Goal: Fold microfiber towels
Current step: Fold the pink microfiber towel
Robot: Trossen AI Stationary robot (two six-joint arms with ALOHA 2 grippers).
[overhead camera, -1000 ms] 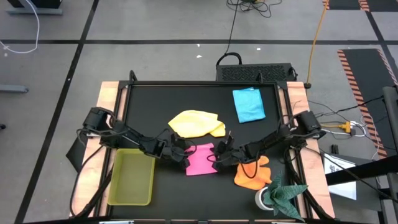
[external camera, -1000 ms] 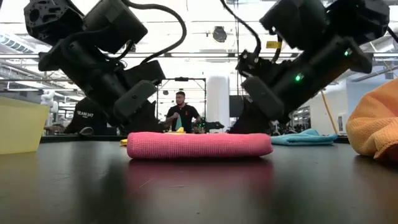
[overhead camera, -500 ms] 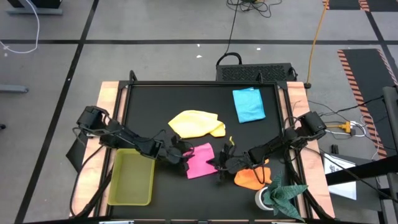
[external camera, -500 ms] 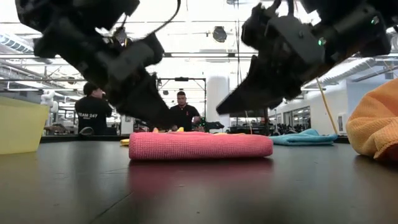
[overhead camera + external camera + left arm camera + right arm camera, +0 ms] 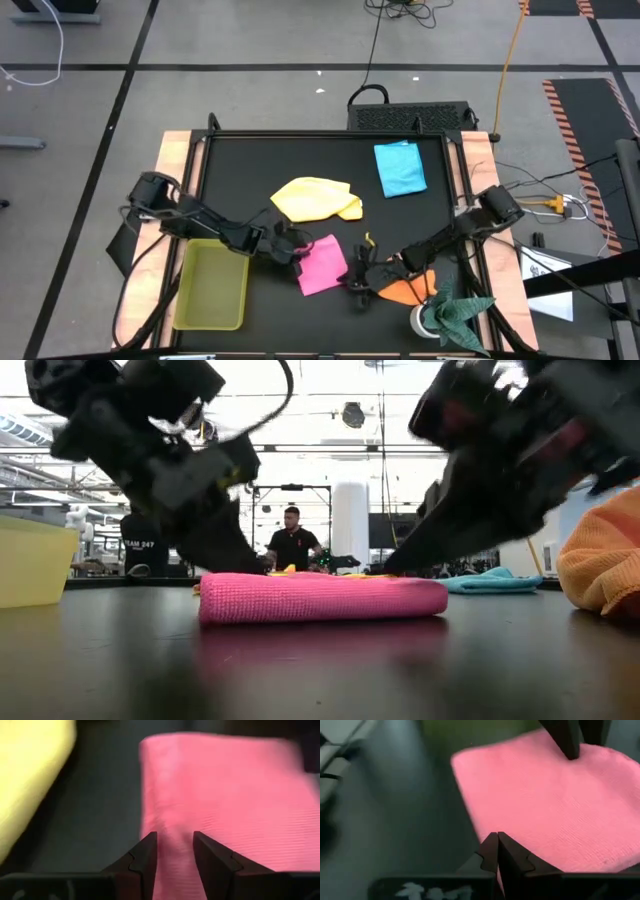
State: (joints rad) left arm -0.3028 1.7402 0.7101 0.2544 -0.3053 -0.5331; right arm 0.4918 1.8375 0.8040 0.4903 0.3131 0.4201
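The pink towel (image 5: 322,265) lies folded flat on the black table (image 5: 240,170), a little askew. My left gripper (image 5: 298,257) comes down on its left edge, its fingers a small gap apart (image 5: 172,845). My right gripper (image 5: 352,273) is shut, its tips (image 5: 497,840) at the towel's right near corner. A crumpled yellow towel (image 5: 315,198) lies just beyond the pink one. A folded light blue towel (image 5: 400,168) lies far right. The orange towel (image 5: 405,290) is bunched under my right arm. My left gripper rests both fingertips (image 5: 150,851) on top of the pink towel's left edge (image 5: 170,820), slanting down from the table's left. Pink cloth shows in the gap; whether any is pinched I cannot tell. The towel lies flat on the table. My right gripper's shut fingertips (image 5: 492,851) meet the pink towel at its right near corner (image 5: 485,827), slanting down from the table's right. The towel stays flat on the table.
A translucent yellow-green tray (image 5: 212,285) stands at the near left beside my left arm. A green-leaved plant sits in a white pot at the near right corner. Bare black tabletop lies at the far left. People stand in the room beyond (image 5: 292,545).
My right gripper has swung along the pink towel's right side toward the table's near edge, staying shut and tipping lower. The towel has turned slightly on the table, its right near corner going toward the near edge while its left edge stays under my left gripper.
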